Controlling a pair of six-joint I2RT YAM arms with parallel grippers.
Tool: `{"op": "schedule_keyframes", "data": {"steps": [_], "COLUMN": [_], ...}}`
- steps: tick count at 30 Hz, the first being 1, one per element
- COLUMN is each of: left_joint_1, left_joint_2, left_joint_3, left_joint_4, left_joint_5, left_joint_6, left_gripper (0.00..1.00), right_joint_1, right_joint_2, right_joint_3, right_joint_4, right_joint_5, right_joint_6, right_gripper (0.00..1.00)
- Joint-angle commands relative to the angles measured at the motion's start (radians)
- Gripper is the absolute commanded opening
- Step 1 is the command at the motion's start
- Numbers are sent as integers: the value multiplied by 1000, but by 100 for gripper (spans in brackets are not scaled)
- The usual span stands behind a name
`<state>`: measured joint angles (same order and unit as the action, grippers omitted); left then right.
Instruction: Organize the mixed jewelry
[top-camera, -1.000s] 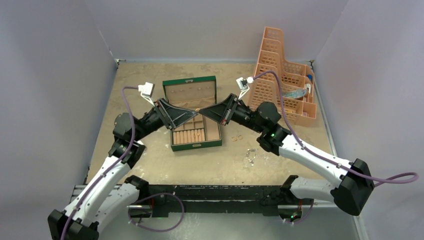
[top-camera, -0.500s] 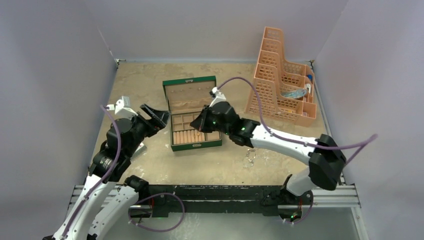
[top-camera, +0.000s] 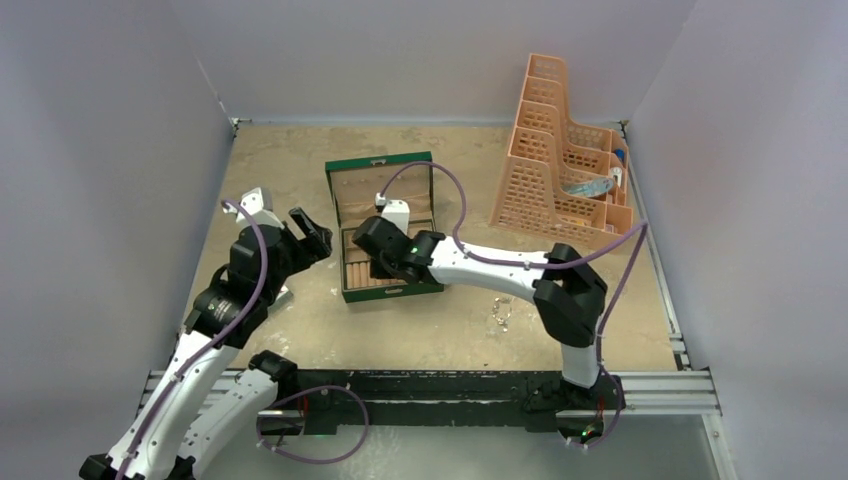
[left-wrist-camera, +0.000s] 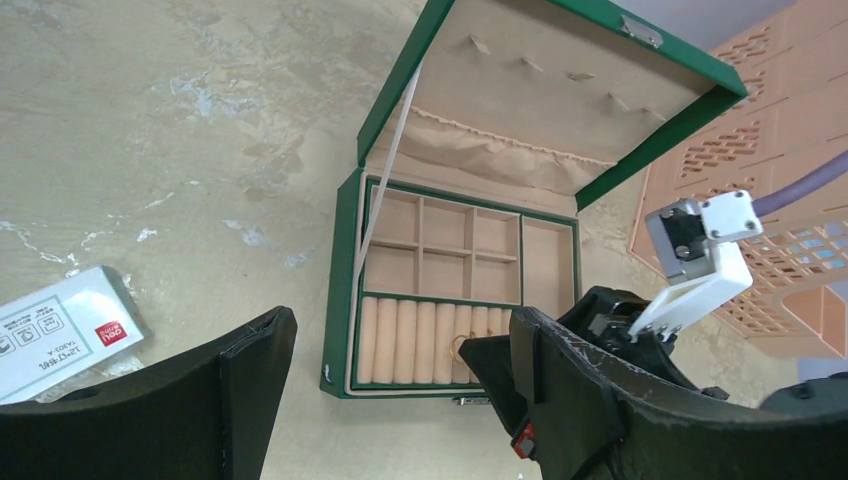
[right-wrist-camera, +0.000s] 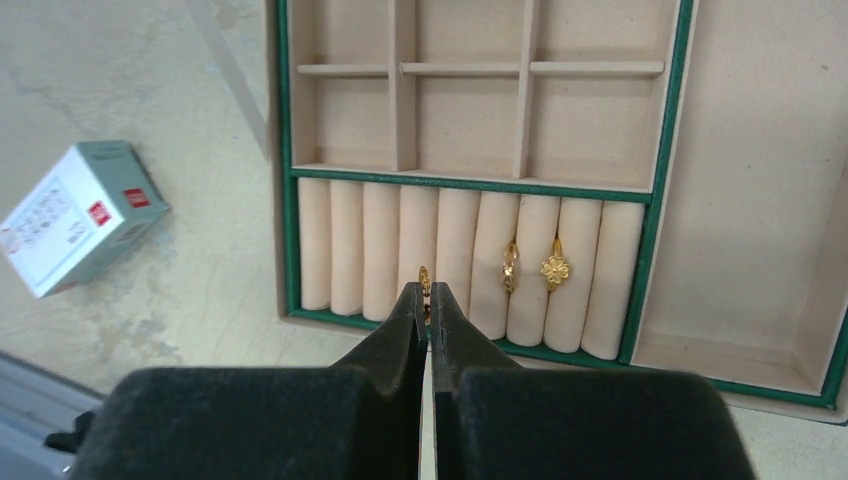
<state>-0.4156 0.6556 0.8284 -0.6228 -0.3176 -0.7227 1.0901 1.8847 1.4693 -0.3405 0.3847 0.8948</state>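
My right gripper (right-wrist-camera: 427, 292) is shut on a small gold ring (right-wrist-camera: 424, 278) and holds it at a slot between the beige ring rolls, near the front of the open green jewelry box (right-wrist-camera: 282, 200). Two more gold rings (right-wrist-camera: 510, 267) (right-wrist-camera: 555, 268) sit in the rolls to its right. In the top view the right gripper (top-camera: 375, 268) reaches over the box (top-camera: 392, 291). A silvery chain piece (top-camera: 500, 312) lies on the table right of the box. My left gripper (left-wrist-camera: 400, 400) is open and empty, left of the box (top-camera: 310, 232).
A small white carton (right-wrist-camera: 80, 215) lies on the table left of the box, also in the left wrist view (left-wrist-camera: 60, 325). An orange plastic rack (top-camera: 565, 170) stands at the back right. Grey walls enclose the table on three sides.
My right arm has come down over the box and now points down at the ring rolls. My left gripper has drawn back from over the box to its left side.
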Motion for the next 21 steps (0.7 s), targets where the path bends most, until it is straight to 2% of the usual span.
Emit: {"op": "schedule_keyframes", "data": {"steps": [1, 9, 21], "left_joint_1": [-2, -2, -2], "left_joint_2": [12, 2, 4], "left_joint_3": [32, 29, 28], "left_joint_4": [5, 6, 5], "left_joint_5": [2, 0, -4], "left_joint_6": [41, 39, 40], "left_gripper": [79, 79, 79], "right_joint_1": [21, 24, 23], "right_joint_2": [40, 73, 116], "right_joint_3": [95, 144, 167], "right_joint_4": [-170, -251, -210], "right_joint_5": [107, 167, 132], "right_joint_6": [54, 98, 69], "right_gripper": [0, 0, 0]}}
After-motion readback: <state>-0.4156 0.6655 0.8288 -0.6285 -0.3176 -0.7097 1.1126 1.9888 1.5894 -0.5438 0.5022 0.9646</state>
